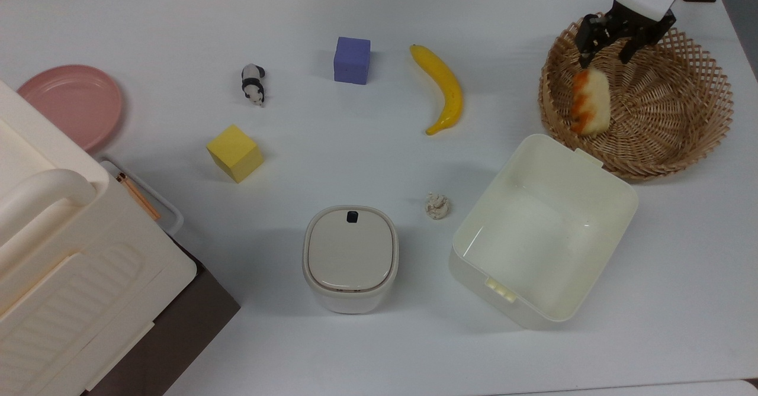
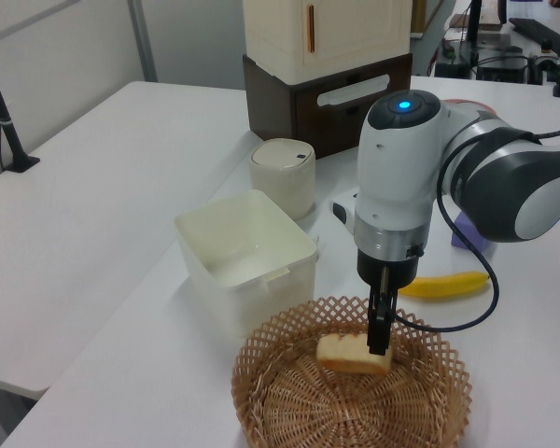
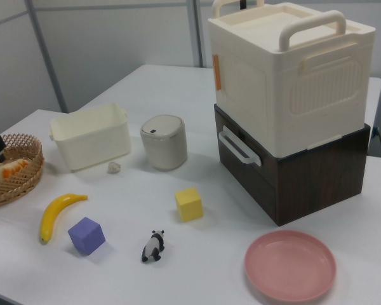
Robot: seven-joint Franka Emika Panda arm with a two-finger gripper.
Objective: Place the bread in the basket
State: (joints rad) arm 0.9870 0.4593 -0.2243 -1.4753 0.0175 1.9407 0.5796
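Pink plate (image 1: 70, 105) sits at the top view's far left edge of the white counter (image 1: 355, 348), beside a cream storage box (image 1: 65, 277) stacked on a dark cabinet. Moving right in the top view come a toy panda (image 1: 253, 84), a yellow cube (image 1: 234, 153), a purple cube (image 1: 352, 60) and a lidded bin (image 1: 350, 258). Further right lie the banana (image 1: 443, 87), a small off-white ball (image 1: 437, 205) and the empty cream tub (image 1: 543, 230). At the top view's far right, the bread (image 1: 590, 101) lies inside the wicker basket (image 1: 699, 124), resting on its woven base by the left wall. Just above the bread, the tool (image 1: 605, 48) has its fingers spread apart, clear of the loaf.
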